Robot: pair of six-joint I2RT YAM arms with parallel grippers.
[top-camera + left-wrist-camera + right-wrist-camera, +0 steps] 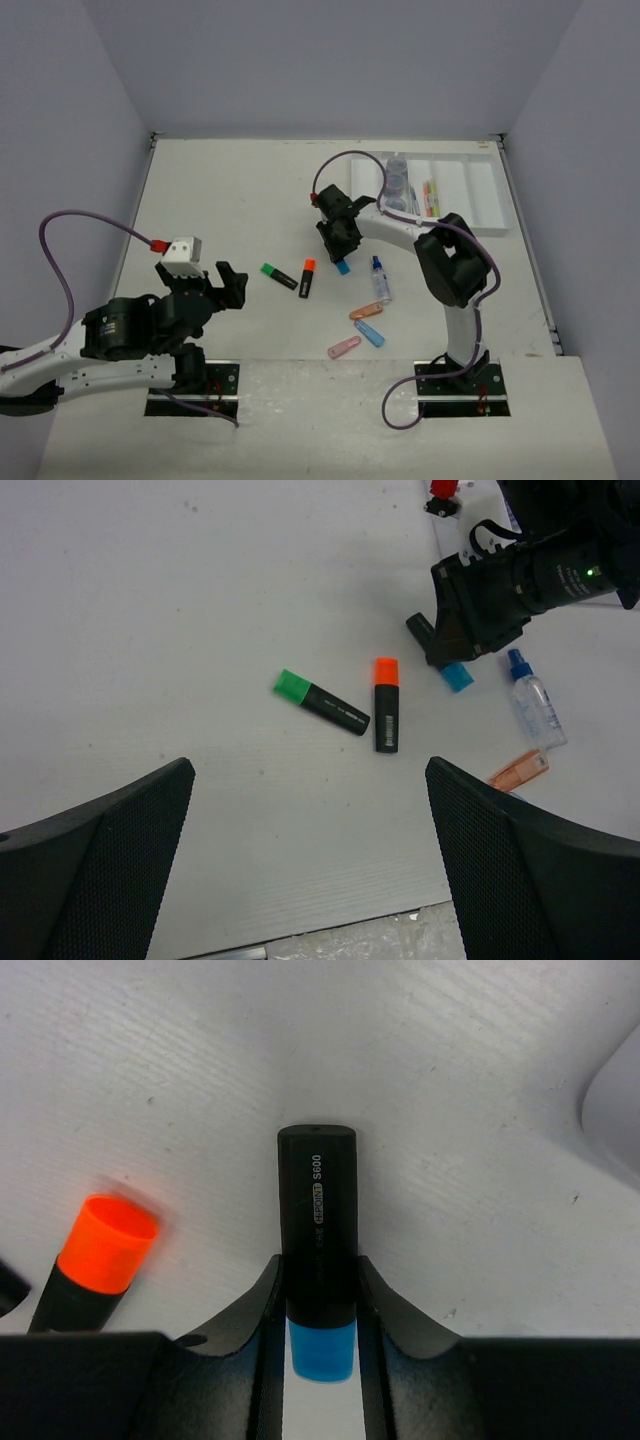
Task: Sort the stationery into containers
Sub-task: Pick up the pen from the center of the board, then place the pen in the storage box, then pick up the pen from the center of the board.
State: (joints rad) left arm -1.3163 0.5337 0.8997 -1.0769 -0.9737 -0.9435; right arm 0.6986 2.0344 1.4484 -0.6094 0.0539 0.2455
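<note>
The stationery is split between the white tray (481,196) at the far right of the counter (230,190) and the open surface in the middle. In the tray, round grey-blue jars (398,180) sit in a compartment toward its left side. Thin coloured pens (430,197) lie in a compartment nearer its middle.

The blue-capped highlighter (317,1190) lies flat on the counter. The right end effector (318,1270) is lowered over it and grasping it. One finger presses each long side of the black barrel, just above the blue cap.

Just to its left lies the orange-capped highlighter (386,718), close by but apart. Further left is the green-capped highlighter (321,701), angled with its cap pointing left. To the right of the grasped highlighter lies the small blue-capped bottle (536,708), on its side.

Nearer than the bottle are three capsule pieces. The orange capsule (519,770) is farthest. The blue capsule (370,333) is just beside it on the near side. The pink capsule (344,347) is nearest, a little to the left.

The left end effector (308,770) hovers above the near-left part of the counter. Its fingers are spread wide and hold nothing, and it is well apart from the green-capped highlighter.
</note>
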